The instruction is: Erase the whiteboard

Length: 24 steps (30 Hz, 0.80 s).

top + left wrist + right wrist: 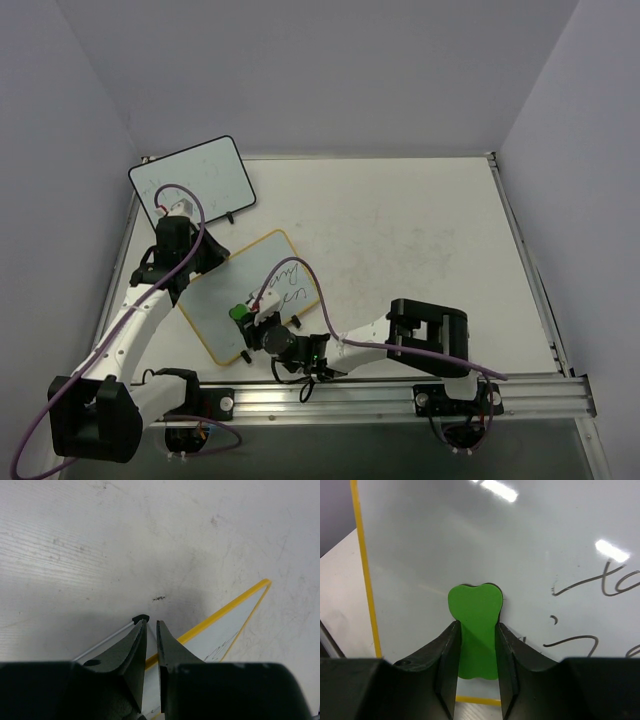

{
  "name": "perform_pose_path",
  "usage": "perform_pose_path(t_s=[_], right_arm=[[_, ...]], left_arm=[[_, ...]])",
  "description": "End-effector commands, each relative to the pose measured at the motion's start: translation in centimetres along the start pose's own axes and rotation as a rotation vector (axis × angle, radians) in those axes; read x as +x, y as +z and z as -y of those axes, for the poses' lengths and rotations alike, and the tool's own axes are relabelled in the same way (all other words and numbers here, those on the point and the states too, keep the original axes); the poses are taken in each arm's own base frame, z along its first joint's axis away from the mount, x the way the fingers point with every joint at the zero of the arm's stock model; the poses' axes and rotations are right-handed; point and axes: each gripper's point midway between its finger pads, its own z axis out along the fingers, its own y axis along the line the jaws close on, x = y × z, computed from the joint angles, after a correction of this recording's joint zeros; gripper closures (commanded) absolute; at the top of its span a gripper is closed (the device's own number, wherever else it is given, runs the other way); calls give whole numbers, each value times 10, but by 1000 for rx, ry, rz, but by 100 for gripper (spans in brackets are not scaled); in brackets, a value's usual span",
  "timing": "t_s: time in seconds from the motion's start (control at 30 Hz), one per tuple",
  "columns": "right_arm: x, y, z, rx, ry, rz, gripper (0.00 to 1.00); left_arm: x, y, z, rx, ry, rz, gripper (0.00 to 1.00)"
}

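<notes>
Far left: black-rimmed whiteboard (215,175) is lying at the back-left corner of the white surface (420,230), tilted, its face looking almost blank.

Just in front of it: left gripper (151,622) is hanging low at the upper-left edge of the whiteboard (225,295). Jaws are sitting pressed nearly together, with only a thin slit between them. In the left wrist view the yellow rim is running in under the fingers. Cannot tell whether they are nipping it or merely resting there.

Centre-left: the whiteboard is propped at a slant on the surface, turned diamond-wise, one corner pointing toward the arm bases.

On its lower half: right gripper (477,625) is reaching in from the right with jaws pinching a green eraser (475,615). The eraser's lobed end is sticking out past the fingertips and is touching the board face near the yellow rim.

Right of the eraser: black handwriting (600,580) is showing on the board's right portion. The part left of the eraser is reading blank.

Further right: scuffed surface.
</notes>
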Motion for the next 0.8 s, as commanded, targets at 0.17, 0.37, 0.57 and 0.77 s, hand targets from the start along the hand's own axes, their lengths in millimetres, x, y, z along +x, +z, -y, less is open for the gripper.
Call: perform_pose_path(t_s=[0.17,0.37,0.57,0.77], right_arm=[[31,-5,119,350,-119,-112,100],[31,-5,123,370,-109,-108,100],[43,-3,87,264,-148,-123,100],[57,2,33,158,-236,-135,100]], left_arm=[[10,0,2,11,17,-45,78],[9,-1,4,14,18,-45,78],[10,0,4,15,17,-47,78],[10,0,5,18,15,-47,78]])
